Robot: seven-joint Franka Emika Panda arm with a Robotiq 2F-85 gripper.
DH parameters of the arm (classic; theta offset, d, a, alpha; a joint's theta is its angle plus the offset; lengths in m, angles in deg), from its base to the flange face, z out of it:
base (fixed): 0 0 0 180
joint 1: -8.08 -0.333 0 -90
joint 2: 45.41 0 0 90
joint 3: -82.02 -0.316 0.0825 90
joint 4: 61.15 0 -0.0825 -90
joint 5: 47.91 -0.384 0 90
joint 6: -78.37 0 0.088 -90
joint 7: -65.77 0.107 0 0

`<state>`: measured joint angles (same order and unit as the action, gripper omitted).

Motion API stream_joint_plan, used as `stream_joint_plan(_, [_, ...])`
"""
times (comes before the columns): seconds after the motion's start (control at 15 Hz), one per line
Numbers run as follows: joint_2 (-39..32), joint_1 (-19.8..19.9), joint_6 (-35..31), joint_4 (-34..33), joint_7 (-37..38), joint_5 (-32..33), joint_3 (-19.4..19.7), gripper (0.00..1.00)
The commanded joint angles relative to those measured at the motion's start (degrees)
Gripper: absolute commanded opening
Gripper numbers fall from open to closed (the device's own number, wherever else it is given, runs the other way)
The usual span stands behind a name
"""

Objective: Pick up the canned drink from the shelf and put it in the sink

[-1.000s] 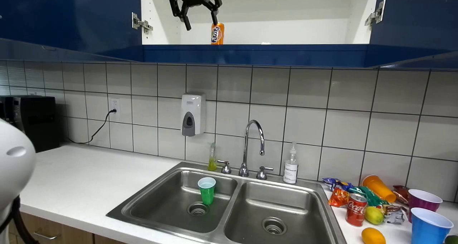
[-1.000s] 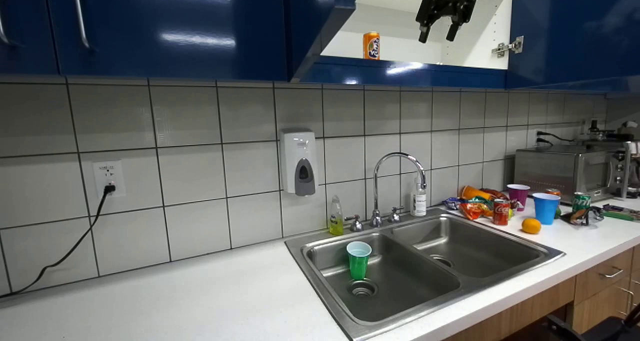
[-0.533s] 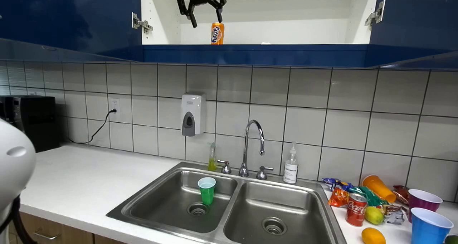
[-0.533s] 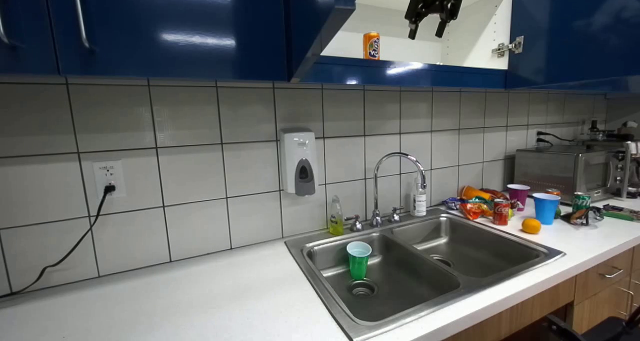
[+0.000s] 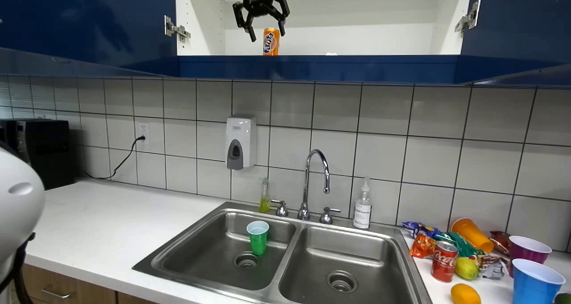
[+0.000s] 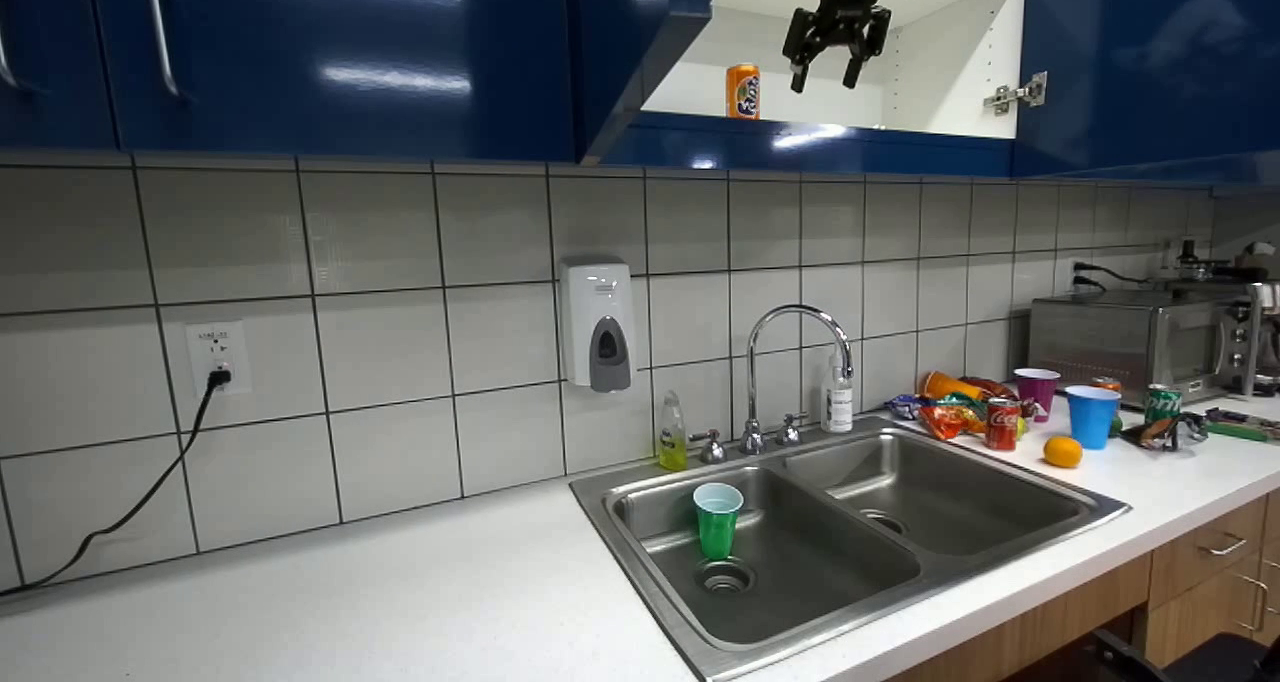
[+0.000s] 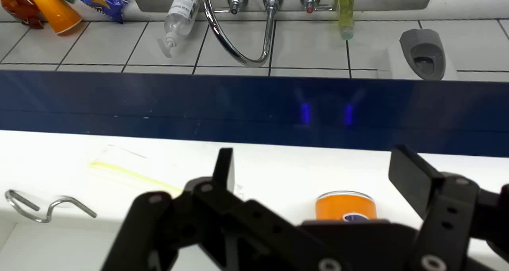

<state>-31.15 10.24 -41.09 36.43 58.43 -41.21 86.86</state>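
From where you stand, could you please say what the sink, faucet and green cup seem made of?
Sink: probably brushed stainless steel, from its soft grey sheen. Faucet: polished, chrome-like metal, by its sharp highlights. Green cup: likely plastic, from its slightly glossy wall; coated paper is possible.

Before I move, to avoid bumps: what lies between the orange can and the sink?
Straight down from the orange can, in an exterior view, come the cabinet's dark-blue bottom edge, the tiled wall, then the faucet at the back of the sink.
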Motion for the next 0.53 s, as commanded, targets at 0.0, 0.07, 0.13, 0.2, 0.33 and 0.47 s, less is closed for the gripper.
stream_joint_plan(0.0, [-5.05, 0.16, -0.65, -5.61, 1.17, -0.53, -0.68, 1.0])
stream_joint_plan(0.07, [-6.02, 0.13, -0.88, -6.54, 1.2, -0.59, -0.76, 1.0])
stream_joint_plan(0.13, [-6.98, 0.07, -1.09, -7.41, 1.06, -0.76, -0.83, 1.0])
stream_joint_plan(0.2, [-7.72, 0.0, -1.17, -8.18, 0.86, -1.02, -0.91, 1.0])
stream_joint_plan(0.33, [-9.11, -0.1, -1.42, -9.56, 0.7, -1.64, -1.08, 1.0])
stream_joint_plan(0.47, [-10.4, -0.23, -1.41, -11.0, 0.62, -2.39, -1.15, 1.0])
